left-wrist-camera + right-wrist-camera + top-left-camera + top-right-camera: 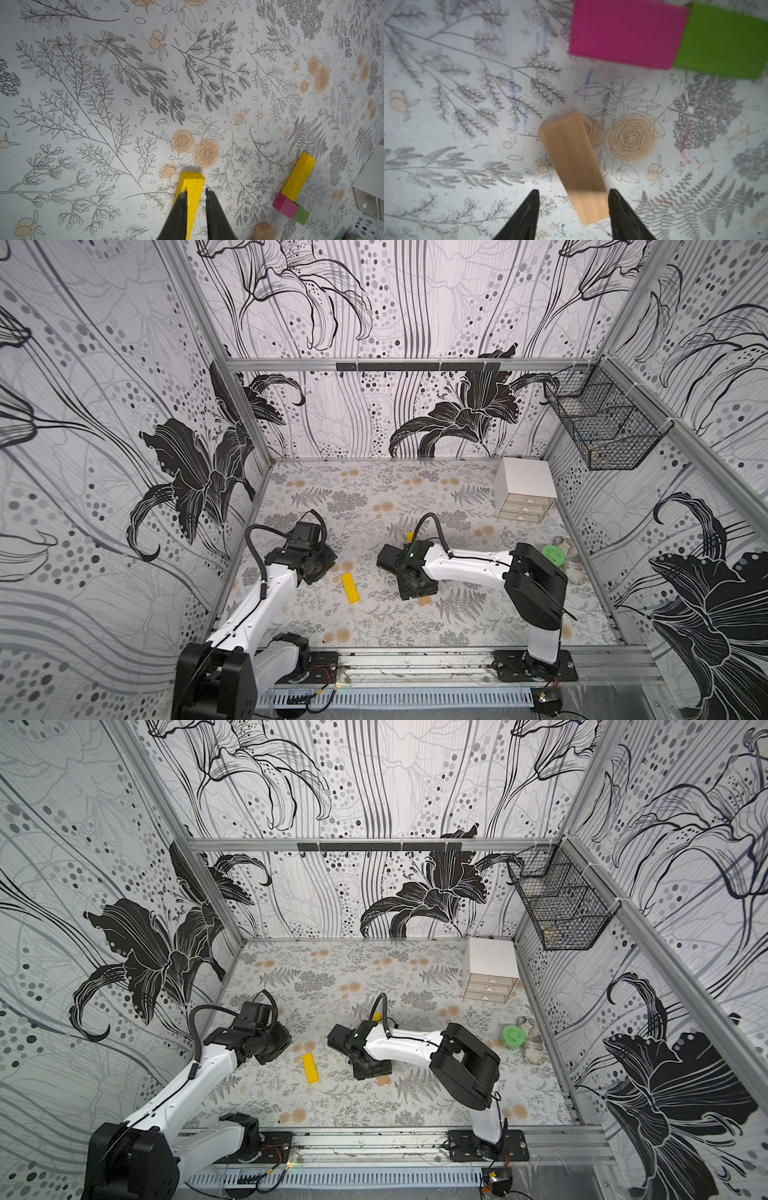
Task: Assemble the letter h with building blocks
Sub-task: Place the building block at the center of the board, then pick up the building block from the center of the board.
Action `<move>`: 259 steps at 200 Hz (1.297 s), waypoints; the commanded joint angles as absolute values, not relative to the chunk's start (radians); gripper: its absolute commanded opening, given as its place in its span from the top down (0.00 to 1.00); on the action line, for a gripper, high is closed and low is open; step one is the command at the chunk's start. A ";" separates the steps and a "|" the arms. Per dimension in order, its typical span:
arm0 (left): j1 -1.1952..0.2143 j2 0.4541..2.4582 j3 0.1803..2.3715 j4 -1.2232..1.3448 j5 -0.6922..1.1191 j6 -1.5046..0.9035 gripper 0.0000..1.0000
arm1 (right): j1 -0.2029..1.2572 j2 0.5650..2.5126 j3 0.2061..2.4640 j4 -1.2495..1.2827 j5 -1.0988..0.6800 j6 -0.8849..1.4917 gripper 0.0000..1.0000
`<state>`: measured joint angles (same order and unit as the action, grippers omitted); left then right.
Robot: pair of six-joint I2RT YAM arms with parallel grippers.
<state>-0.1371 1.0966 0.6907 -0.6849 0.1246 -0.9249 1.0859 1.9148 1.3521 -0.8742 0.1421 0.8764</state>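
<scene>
status check, roughly halfway. seeing the letter h [291,202] only partly laid out on the table [104,124]: spotting the magenta block [625,33] and green block [720,39] lying end to end and touching as the crossbar, with the far yellow block [298,176] butting one end against the magenta side as the upper stem. finding the tan wood block [575,162] lying on the opposite side of the magenta one, probably meant to finish the stem, but sitting skewed and a gap short of touching. hovering the right gripper [574,189] low over that block's near end with its fingers [527,216] spread wide, one clear of the wood and one right at its edge, so not gripping anything; guessing at room being left for a nudge or a re-grab to square it up. hanging the left gripper [196,189] over the loose yellow block [350,588], lying flat and well apart from the rest, most likely the leg heading for the green end. showing fingers [216,214] there only a narrow gap apart, one tip over the block's top and the other just off its edge, so not looking clamped on it; not managing to tell whether touching it.
</scene>
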 commanded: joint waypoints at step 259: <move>-0.130 1.103 0.717 -0.676 0.143 -0.923 0.80 | 1.050 1.950 1.373 -0.933 0.094 0.987 0.77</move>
